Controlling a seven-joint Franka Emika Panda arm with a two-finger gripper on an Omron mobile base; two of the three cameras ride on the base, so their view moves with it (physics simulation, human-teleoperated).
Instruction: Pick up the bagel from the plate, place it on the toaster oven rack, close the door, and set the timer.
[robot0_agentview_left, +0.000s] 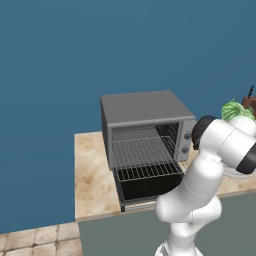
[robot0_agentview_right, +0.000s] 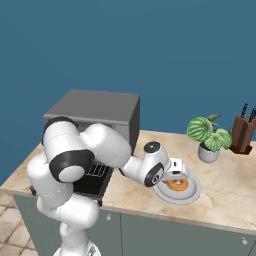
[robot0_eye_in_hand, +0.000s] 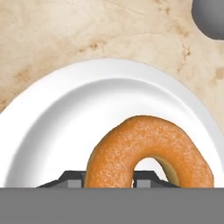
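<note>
An orange-brown bagel (robot0_eye_in_hand: 144, 140) lies on the white plate (robot0_eye_in_hand: 65, 113), toward its near side. My gripper (robot0_eye_in_hand: 109, 179) reaches down over it, one dark fingertip (robot0_eye_in_hand: 72, 177) outside the ring and the other inside the hole, both pressed against the bagel's left limb. From the right base view, the hand (robot0_agentview_right: 176, 175) sits on the bagel (robot0_agentview_right: 177, 184) and the plate (robot0_agentview_right: 192, 192), right of the toaster oven (robot0_agentview_right: 95, 107). The grey toaster oven (robot0_agentview_left: 145, 107) stands with its dark door (robot0_agentview_left: 150, 187) folded down and the wire rack (robot0_agentview_left: 142, 152) bare inside.
A potted plant (robot0_agentview_right: 207, 132) and a knife block (robot0_agentview_right: 243, 132) stand behind the plate on the marble counter (robot0_agentview_right: 225, 195). The pot's grey base (robot0_eye_in_hand: 210, 17) shows beyond the plate's rim. The counter's front edge runs just below the plate.
</note>
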